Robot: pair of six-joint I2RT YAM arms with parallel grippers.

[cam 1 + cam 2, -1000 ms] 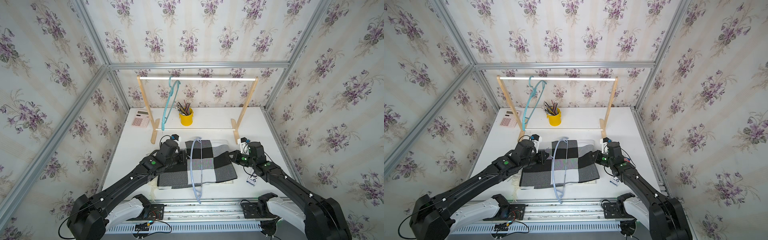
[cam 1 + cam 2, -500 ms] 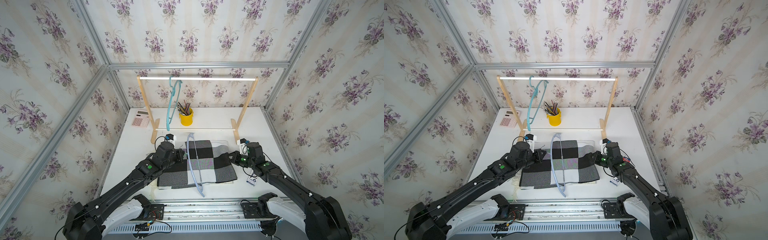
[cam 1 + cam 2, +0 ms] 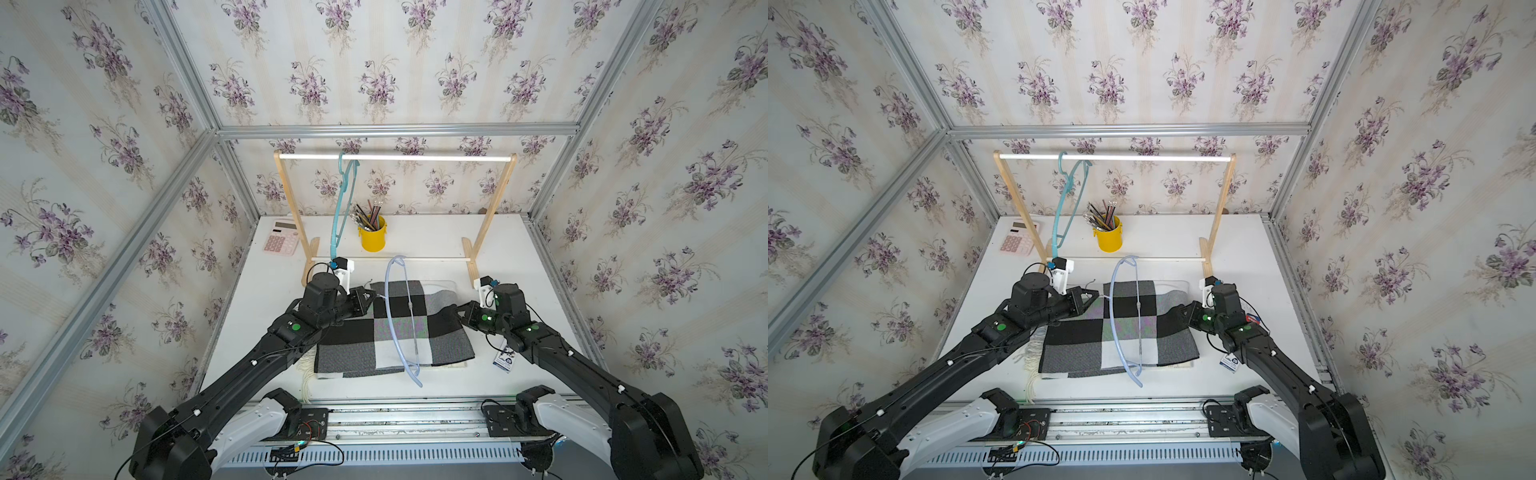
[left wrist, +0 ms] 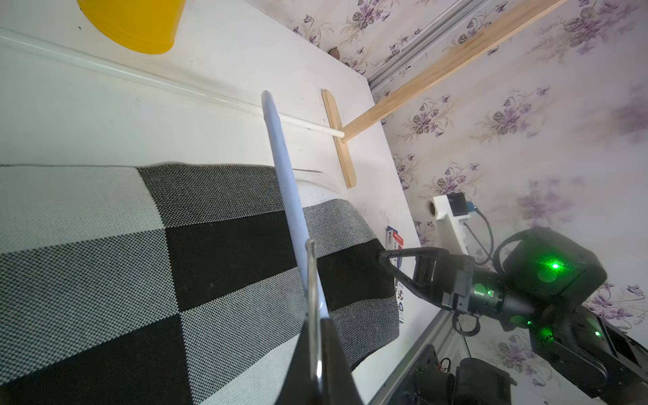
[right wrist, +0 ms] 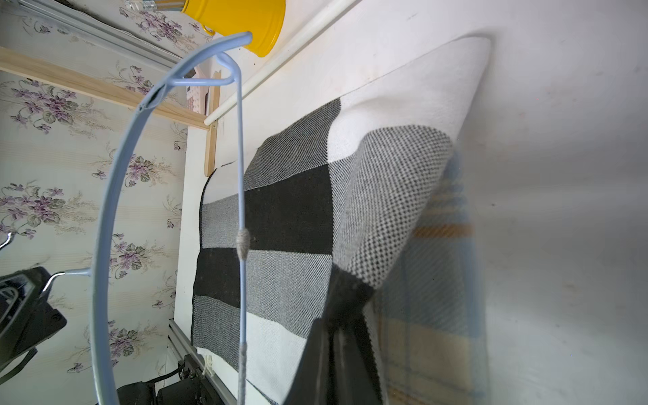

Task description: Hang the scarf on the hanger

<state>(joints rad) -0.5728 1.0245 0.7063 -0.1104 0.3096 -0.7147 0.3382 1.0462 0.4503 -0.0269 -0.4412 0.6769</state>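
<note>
The checked black, grey and white scarf (image 3: pixel 357 345) (image 3: pixel 1084 332) lies flat on the white table. A light blue hanger (image 3: pixel 387 299) (image 3: pixel 1113 307) stands on edge across it. My left gripper (image 3: pixel 370 296) (image 3: pixel 1094 296) is shut on the hanger's metal hook (image 4: pixel 312 280), at the scarf's left side. In the left wrist view the hanger (image 4: pixel 284 168) runs out from the left gripper (image 4: pixel 317 336). My right gripper (image 3: pixel 457 311) (image 3: pixel 1183 311) (image 5: pixel 345 301) is shut on the scarf's right edge, which is lifted and folded up (image 5: pixel 385 196).
A wooden rack with a white rod (image 3: pixel 395 158) stands at the back, and a teal hanger (image 3: pixel 343 208) hangs on it. A yellow pencil cup (image 3: pixel 372 237) and a pink calculator (image 3: pixel 281 237) sit behind. A plaid cloth (image 3: pixel 440 286) lies under the scarf. A small tag (image 3: pixel 503 357) lies beside my right arm.
The hanger in my left gripper has shifted slightly toward the rack and tilted, its near end swinging right. The right gripper has stayed on the scarf's edge.
</note>
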